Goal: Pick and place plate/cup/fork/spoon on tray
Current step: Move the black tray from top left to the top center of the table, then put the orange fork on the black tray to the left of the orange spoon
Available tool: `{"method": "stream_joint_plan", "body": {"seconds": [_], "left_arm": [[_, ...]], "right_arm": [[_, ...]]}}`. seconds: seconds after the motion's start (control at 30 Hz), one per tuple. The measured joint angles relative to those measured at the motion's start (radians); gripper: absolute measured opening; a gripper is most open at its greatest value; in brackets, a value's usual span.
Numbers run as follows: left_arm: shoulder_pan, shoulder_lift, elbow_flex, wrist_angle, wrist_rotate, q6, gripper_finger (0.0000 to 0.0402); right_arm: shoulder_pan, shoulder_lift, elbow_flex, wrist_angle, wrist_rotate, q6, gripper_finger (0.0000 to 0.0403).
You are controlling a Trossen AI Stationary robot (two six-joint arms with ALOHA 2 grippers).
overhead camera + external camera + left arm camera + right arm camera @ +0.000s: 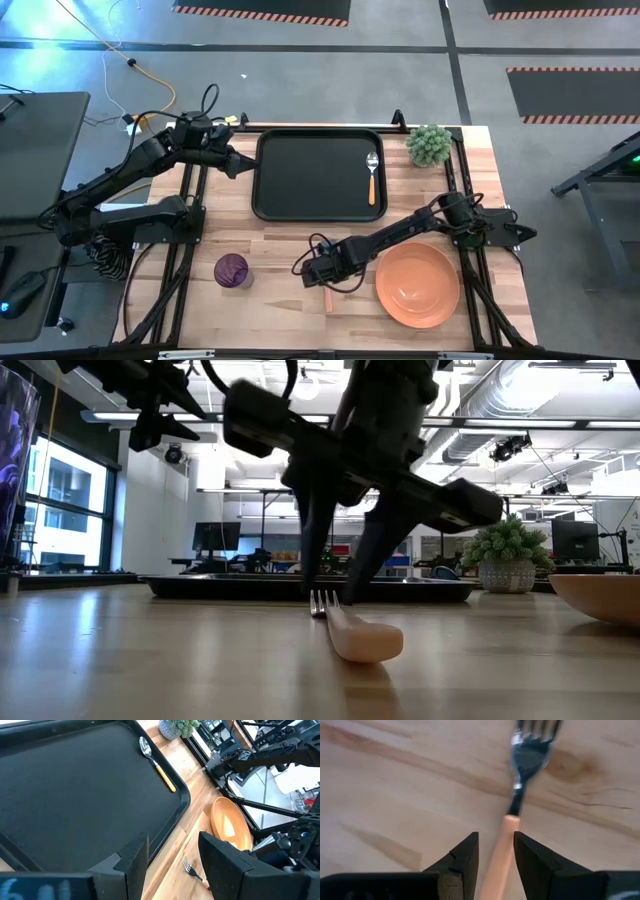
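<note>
The fork point(512, 820) lies flat on the wooden table, its orange handle toward the near edge point(327, 298). My right gripper point(496, 837) points down over it, open, with a finger on either side of the handle near the neck; the low view shows this too point(335, 595). The spoon point(372, 178) lies in the black tray point(300, 200) by its right rim. The purple cup point(231, 270) stands on the table near the front left. The orange plate point(417, 283) sits at the front right. My left gripper point(243, 163) is open and empty at the tray's left rim. My right gripper's fingers come from above and straddle the fork's handle point(507, 842) just behind the metal neck. One finger point(522, 850) lies right at the handle's side and the other stands apart from it. I cannot tell whether it touches. The fork lies flat on the table.
A small potted plant point(430, 145) stands at the table's far right corner, beside the tray. The plate's rim is close to the right of the fork. Bare wood lies between the cup and the fork, and between the fork and the tray's near rim point(320, 218).
</note>
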Motion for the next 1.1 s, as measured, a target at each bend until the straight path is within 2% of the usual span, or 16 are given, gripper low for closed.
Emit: {"method": "stream_joint_plan", "body": {"seconds": [0.3, 0.67, 0.77, 0.97, 1.1], "left_arm": [[0.000, 0.000, 0.000, 0.001, 0.000, 0.000, 0.0163], [0.000, 0.000, 0.000, 0.002, -0.003, 0.000, 0.0163], [0.000, 0.000, 0.000, 0.002, -0.003, 0.000, 0.0163], [0.000, 0.000, 0.000, 0.002, -0.003, 0.000, 0.0163], [0.000, 0.000, 0.000, 0.002, -0.003, 0.000, 0.0163]], "right_arm": [[0.000, 0.006, 0.000, -0.014, 0.023, 0.002, 0.0113], [0.000, 0.038, 0.003, -0.011, -0.003, 0.003, 0.0108], [0.000, 0.038, 0.003, -0.024, 0.004, 0.003, 0.0087], [0.002, 0.039, 0.003, -0.041, 0.038, 0.021, 0.0018], [0.000, 0.039, 0.002, -0.044, 0.035, 0.021, 0.0017]]}}
